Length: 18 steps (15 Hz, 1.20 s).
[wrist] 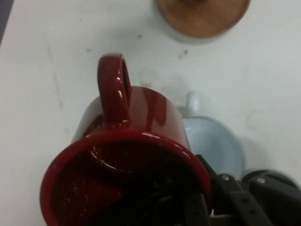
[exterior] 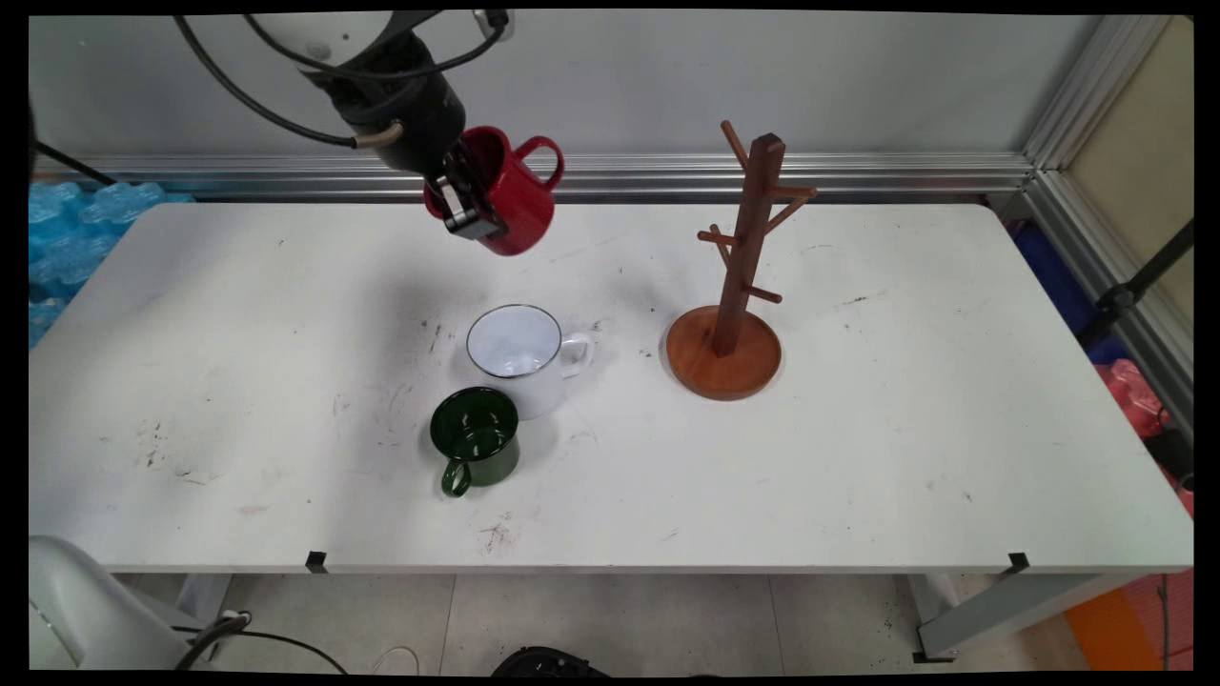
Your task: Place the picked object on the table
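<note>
My gripper (exterior: 465, 198) is shut on the rim of a red mug (exterior: 510, 200), one finger inside it and one outside, and holds it tilted high above the table's far side, handle pointing right. In the hand view the red mug (wrist: 127, 160) fills the lower left, its handle pointing up. Below it on the table stand a white mug (exterior: 519, 357), whose rim (wrist: 211, 141) shows beside the red one, and a dark green mug (exterior: 475, 440). A wooden mug tree (exterior: 739, 276) with bare pegs stands to the right; its round base (wrist: 203, 16) shows at the hand view's top.
Blue packaging (exterior: 67, 238) lies beyond the table's left end. An aluminium frame (exterior: 762, 176) runs along the wall behind the table. Red and blue items (exterior: 1134, 391) sit past the table's right end.
</note>
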{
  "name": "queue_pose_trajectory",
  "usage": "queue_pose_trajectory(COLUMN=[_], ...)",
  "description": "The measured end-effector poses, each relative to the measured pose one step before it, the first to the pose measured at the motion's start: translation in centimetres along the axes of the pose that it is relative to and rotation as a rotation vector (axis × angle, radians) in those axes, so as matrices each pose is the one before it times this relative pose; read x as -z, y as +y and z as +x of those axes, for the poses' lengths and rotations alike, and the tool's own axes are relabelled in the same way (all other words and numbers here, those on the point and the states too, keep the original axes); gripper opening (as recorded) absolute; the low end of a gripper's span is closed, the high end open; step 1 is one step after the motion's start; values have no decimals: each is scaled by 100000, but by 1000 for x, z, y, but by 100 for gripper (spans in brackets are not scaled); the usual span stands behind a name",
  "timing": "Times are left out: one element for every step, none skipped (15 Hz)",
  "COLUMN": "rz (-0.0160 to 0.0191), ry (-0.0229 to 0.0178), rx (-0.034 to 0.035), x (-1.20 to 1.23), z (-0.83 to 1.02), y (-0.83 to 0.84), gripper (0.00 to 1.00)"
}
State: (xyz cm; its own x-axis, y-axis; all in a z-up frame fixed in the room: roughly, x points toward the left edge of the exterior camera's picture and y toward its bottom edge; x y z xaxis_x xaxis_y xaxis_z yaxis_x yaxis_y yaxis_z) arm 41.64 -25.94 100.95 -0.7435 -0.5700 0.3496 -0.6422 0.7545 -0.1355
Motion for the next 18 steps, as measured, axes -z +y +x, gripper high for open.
queue_pose_trajectory(rz=[83,42,140,157,333,303,231,74,-85,-267,-505,-523,-668,-692,-600,-406,-718,-566], ry=[-1527,-1788,-1941,-1635,-2094,-2261,-2280,-1885,-1868,-2146,-2026,-1690,-1912,-1842,-1499,-935,-1576,-1254], rx=[-2124,-2185,-2095,-1589,-1849,-1871,-1913,-1615,-1557,-1747,-1573,-1136,-1253,-1266,-1008,-623,-1062,-833], x=[-456,-636,-757,-647,-861,-926,-954,-859,-859,-1004,-1014,-845,-959,-935,-773,-491,-843,-671], z=[-21,-12,9,15,35,19,29,55,71,115,158,71,117,132,108,75,146,131], y=[-805,-916,-922,-731,-857,-806,-732,-555,-477,-482,-397,-286,-295,-254,-195,-122,-200,-168], gripper=[0,0,0,0,0,0,0,0,0,0,0,0,0,0,0,0,0,0])
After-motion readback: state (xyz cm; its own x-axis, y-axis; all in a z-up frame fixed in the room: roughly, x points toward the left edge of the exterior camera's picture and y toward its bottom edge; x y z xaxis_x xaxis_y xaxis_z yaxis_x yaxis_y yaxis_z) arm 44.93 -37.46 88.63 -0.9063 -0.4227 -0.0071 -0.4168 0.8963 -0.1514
